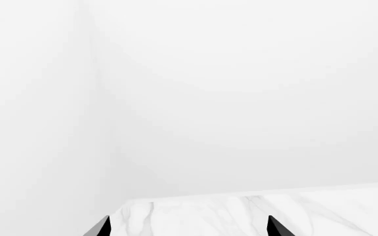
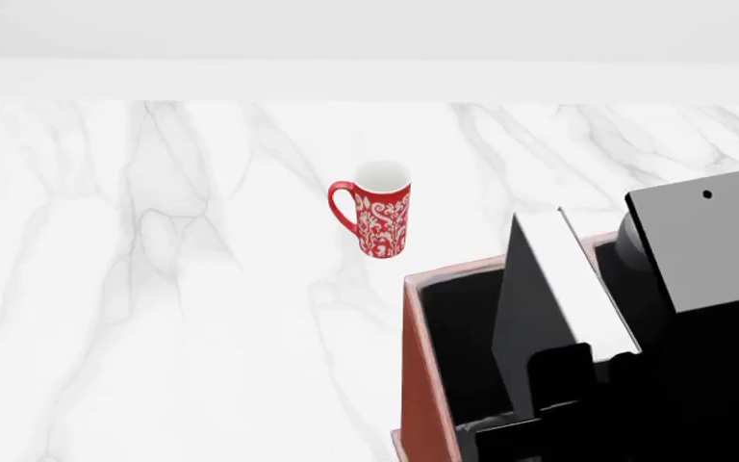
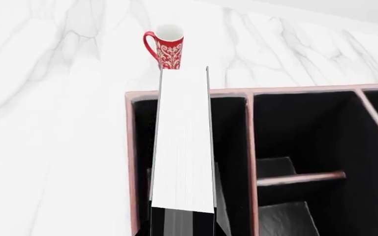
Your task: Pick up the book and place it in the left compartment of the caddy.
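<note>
Right gripper [image 2: 562, 385] fills the near corner of the head view, closed on the lower end of the book [image 3: 183, 142]. Book held edge-on, white page edges facing the wrist camera, black covers either side. It hangs over the left compartment [image 3: 232, 147] of the caddy [image 2: 411, 385], its lower part between that section's black walls; whether it touches the floor cannot be told. Two smaller sections [image 3: 300, 137] lie just beside the gripper, across a divider. Mug [image 2: 376, 221] stands upright on the marble table [image 2: 151, 289], beyond the caddy's far rim, apart from it. Left gripper [image 1: 187, 228]: only two dark fingertips [image 1: 100, 228] show, spread apart, nothing between them, above the table edge.
</note>
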Robot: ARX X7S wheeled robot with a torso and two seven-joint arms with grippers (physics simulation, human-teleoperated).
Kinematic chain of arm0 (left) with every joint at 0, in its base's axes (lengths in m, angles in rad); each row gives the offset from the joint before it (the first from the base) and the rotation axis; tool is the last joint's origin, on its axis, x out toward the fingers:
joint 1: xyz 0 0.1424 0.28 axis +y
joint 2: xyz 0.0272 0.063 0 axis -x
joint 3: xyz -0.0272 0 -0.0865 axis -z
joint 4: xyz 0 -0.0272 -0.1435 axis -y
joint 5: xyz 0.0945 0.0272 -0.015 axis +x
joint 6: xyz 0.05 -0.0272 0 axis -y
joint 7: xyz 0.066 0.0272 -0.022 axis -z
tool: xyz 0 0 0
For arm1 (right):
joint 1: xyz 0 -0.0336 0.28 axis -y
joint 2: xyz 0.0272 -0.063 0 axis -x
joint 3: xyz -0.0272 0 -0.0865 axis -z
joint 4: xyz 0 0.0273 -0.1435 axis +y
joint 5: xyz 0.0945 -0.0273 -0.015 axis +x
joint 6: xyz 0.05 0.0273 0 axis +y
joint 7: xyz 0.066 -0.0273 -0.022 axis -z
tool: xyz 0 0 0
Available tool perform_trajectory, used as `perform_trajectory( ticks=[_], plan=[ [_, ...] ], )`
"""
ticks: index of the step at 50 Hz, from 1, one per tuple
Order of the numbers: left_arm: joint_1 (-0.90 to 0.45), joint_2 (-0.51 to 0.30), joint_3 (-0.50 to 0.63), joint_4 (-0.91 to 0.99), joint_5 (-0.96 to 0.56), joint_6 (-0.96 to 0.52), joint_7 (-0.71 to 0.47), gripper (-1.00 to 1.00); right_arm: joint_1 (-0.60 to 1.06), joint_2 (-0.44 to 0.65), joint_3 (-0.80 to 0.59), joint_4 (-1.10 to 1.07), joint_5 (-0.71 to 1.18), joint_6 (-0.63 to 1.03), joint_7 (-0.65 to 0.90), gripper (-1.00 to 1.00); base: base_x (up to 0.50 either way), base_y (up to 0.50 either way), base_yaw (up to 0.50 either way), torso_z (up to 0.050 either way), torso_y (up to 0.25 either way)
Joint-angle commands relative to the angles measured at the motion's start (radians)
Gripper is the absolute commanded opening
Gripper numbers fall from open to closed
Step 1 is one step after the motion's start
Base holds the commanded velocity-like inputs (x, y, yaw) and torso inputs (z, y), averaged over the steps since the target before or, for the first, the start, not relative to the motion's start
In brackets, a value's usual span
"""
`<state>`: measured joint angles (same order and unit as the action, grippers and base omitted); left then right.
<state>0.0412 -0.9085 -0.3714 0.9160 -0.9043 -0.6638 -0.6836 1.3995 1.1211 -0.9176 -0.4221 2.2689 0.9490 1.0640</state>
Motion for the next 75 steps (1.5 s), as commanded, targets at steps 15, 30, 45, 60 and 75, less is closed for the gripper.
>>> perform_trajectory(
  ticks=[15,30,45,60,75],
  plan=[
    [0.000,-0.004,0.013,0.001,0.007,0.007,-0.005,1.00,-0.009,-0.061,0.001,0.101,-0.144,0.013,-0.082,-1.00,0.00,0.00,0.00,0.001,0.001],
    [0.006,-0.007,0.007,0.001,0.003,0.012,-0.006,1.00,-0.026,-0.091,-0.014,0.146,-0.198,0.010,-0.104,-1.00,0.00,0.00,0.00,0.000,0.001],
    [0.003,-0.011,0.012,-0.003,0.002,0.014,-0.009,1.00,-0.027,-0.101,-0.021,0.155,-0.209,0.010,-0.098,-1.00,0.00,0.00,0.00,0.001,0.002],
    [0.011,-0.012,0.006,-0.001,-0.001,0.019,-0.010,1.00,-0.042,-0.106,-0.027,0.176,-0.245,0.005,-0.119,-1.00,0.00,0.00,0.00,0.000,0.001],
    [0.011,-0.015,0.011,-0.001,-0.001,0.021,-0.014,1.00,-0.059,-0.109,-0.038,0.175,-0.267,0.006,-0.127,-1.00,0.00,0.00,0.00,0.001,0.001]
  ],
)
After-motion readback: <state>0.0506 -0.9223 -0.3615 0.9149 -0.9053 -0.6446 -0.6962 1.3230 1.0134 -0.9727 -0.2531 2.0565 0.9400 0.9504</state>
